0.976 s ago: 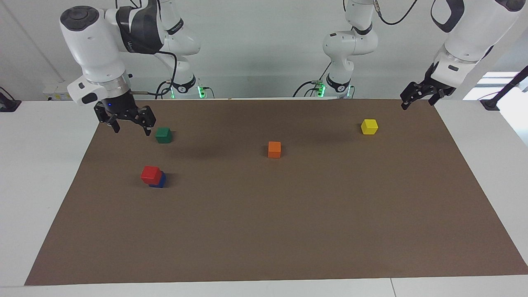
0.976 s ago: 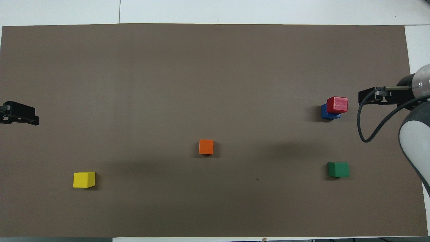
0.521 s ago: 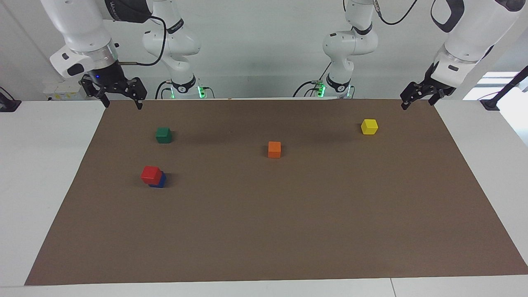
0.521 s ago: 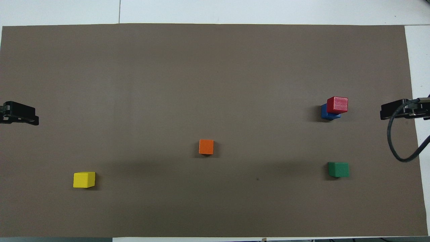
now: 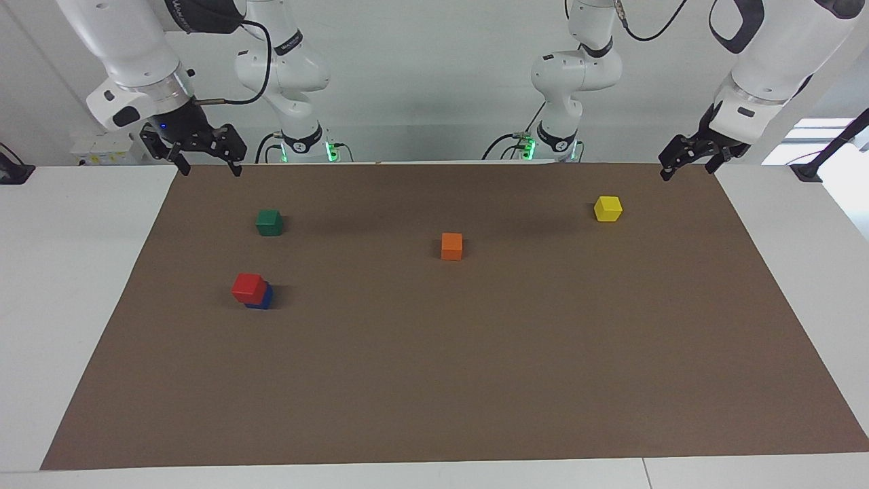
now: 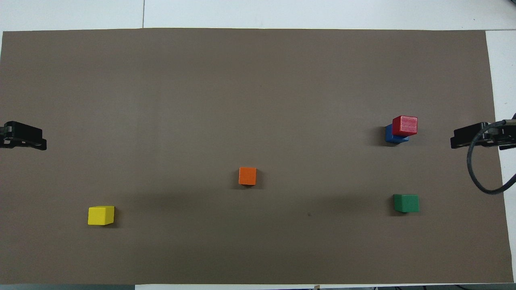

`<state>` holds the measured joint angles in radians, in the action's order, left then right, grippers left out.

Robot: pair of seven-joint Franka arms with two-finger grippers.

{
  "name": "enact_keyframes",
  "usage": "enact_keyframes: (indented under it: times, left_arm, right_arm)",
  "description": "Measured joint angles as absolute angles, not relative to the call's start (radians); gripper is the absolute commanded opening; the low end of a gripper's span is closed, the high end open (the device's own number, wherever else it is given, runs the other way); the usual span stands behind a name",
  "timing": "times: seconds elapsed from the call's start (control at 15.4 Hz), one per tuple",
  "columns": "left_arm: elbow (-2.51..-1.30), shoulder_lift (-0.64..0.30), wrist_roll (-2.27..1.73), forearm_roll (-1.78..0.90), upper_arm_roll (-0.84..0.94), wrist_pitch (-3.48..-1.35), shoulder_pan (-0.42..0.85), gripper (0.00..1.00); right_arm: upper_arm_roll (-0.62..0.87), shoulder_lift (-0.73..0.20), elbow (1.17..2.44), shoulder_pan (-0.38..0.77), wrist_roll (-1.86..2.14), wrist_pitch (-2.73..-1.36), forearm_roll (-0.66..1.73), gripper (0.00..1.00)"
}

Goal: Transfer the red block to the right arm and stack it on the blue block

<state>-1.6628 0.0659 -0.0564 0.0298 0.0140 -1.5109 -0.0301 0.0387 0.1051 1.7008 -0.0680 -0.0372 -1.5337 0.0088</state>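
The red block [image 5: 248,287] sits on top of the blue block [image 5: 263,299], set a little askew so an edge of the blue one shows beneath it. The pair rests on the brown mat [image 5: 434,380] toward the right arm's end of the bench [image 5: 68,272]. In the overhead view the stack lies at about three o'clock from the mat's middle.

The green block [image 5: 269,222] stands nearer to the robots than the stack, at about four o'clock overhead. The orange block [image 5: 451,246] is near the mat's middle. The yellow block [image 5: 607,208] lies toward the left arm's end, at about eight o'clock overhead.

The right tool [image 5: 204,159] hangs raised over the middle of the mat's edge at the right arm's end, fingers spread and holding nothing. The left tool [image 5: 687,163] hangs over the middle of the mat's edge at the left arm's end, also spread and empty.
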Motion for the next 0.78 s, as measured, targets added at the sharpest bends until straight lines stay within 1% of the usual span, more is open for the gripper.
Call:
enact_keyframes:
  times: [0.46,0.78]
  left_arm:
    - [-1.663,0.066,-0.056,0.030,0.014,-1.511,-0.030,1.00]
    - [-1.663,0.066,-0.056,0.030,0.014,-1.511,-0.030,1.00]
  right_arm:
    - [0.039,0.105,1.703,-0.071,-0.038,-1.535,0.010,1.00]
    - [0.039,0.104,1.708,-0.072,-0.038,-1.571,0.010,1.00]
